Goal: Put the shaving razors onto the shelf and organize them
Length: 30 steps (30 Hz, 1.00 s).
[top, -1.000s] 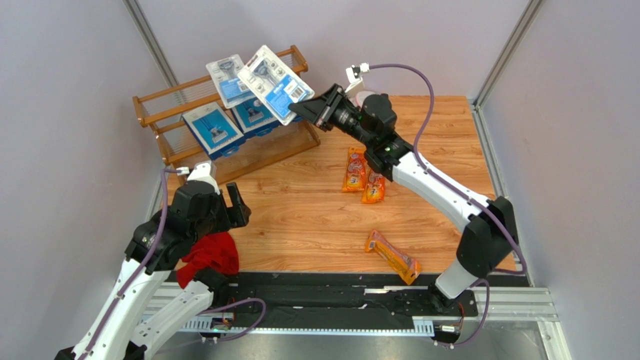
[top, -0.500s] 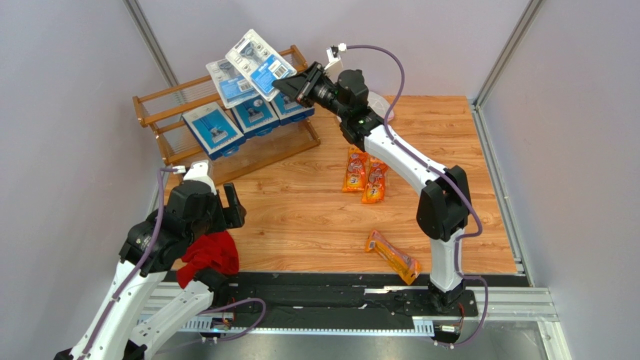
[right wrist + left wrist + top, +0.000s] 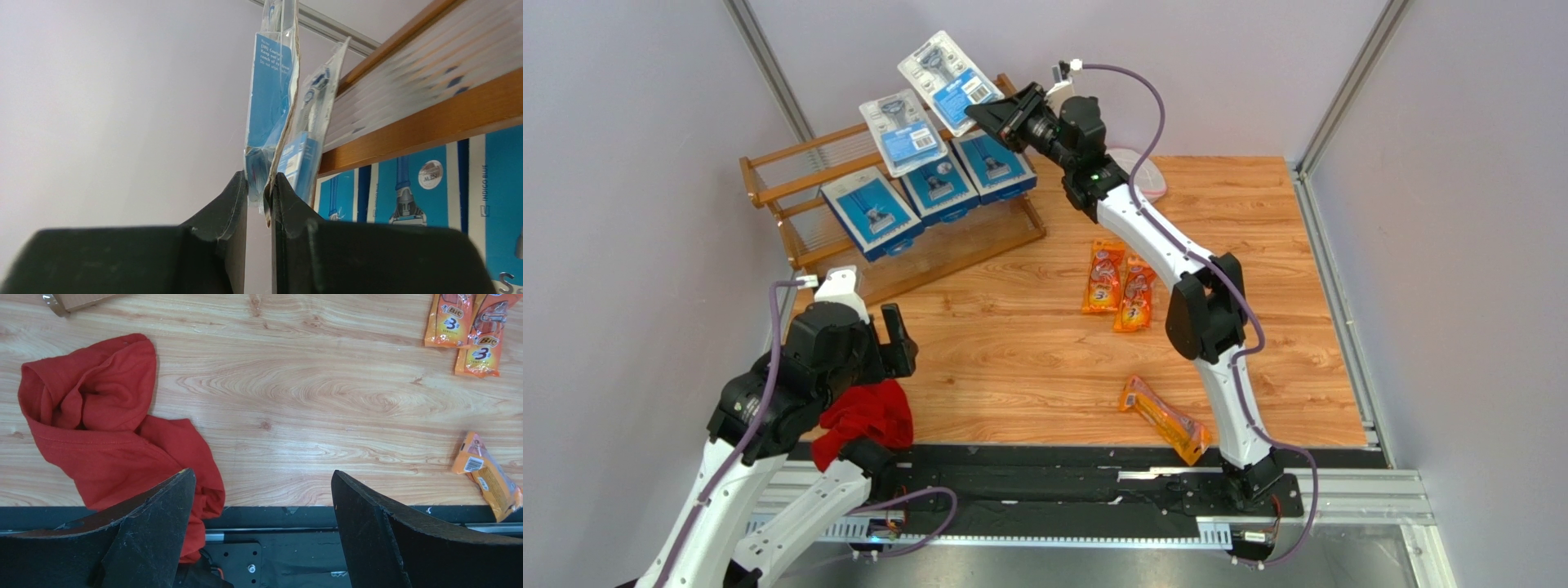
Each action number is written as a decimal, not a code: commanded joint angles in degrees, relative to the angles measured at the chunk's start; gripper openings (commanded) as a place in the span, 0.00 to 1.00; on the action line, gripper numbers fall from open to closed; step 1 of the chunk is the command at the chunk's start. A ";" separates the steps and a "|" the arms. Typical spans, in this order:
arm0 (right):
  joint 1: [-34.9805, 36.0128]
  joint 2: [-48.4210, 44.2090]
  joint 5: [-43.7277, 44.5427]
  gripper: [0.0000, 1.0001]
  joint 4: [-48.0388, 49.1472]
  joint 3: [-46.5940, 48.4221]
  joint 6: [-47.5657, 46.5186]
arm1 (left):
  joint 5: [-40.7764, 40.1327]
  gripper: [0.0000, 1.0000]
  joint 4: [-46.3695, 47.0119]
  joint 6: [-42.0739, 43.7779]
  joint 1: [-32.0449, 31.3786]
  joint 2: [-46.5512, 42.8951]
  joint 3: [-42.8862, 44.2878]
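Observation:
The brown wooden shelf (image 3: 775, 163) stands at the back left. Three flat blue boxes (image 3: 934, 186) lean in a row on its lower tier. One clear blister pack (image 3: 903, 130) leans on the upper tier. My right gripper (image 3: 987, 113) is shut on a second clear blister pack (image 3: 949, 80) and holds it above the shelf's right end; the right wrist view shows that pack (image 3: 270, 104) edge-on between my fingers. Three orange bags lie on the table: two together (image 3: 1117, 284) and one near the front (image 3: 1163, 419). My left gripper (image 3: 261, 478) is open and empty above the table's left part.
A red cloth (image 3: 868, 414) lies at the front left beside my left gripper and shows in the left wrist view (image 3: 110, 429). A round white pouch with pink trim (image 3: 1140, 173) lies behind my right arm. Grey walls close in the table on three sides.
My right gripper has carried the blister pack further back above the shelf's right end. My left arm has shifted slightly.

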 commanded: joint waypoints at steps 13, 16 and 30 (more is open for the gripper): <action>-0.63 3.38 3.61 0.02 0.01 3.89 3.53 | -0.29 0.91 1.17 1.75 -0.10 -2.02 1.57; -0.89 4.26 3.79 0.04 0.19 3.89 4.50 | -0.20 0.91 1.17 1.75 -0.10 -2.02 1.57; -0.71 7.34 3.96 0.15 0.71 5.83 6.88 | -0.20 0.91 0.73 1.75 -0.10 -2.55 1.74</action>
